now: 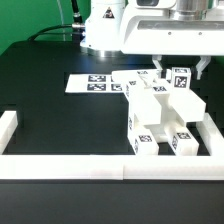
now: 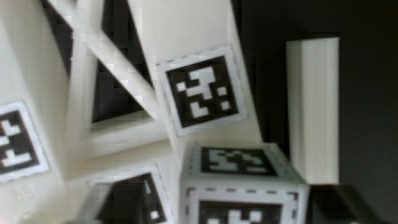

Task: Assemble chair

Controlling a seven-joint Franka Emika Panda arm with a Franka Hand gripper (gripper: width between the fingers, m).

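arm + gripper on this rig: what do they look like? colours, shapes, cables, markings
The arm has a glossy white, rounded shell with a small dark mark high on the housing. The gripper has a boxy pale grey-white body and two slim light fingers. Thin black cables run behind the base, on the exterior view's left. I can't make out any square tags on the arm itself.

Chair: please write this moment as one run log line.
chair pieces: grouped at exterior view's right | jaws: over top tagged piece, grip unclear | marker board: exterior view's left of them
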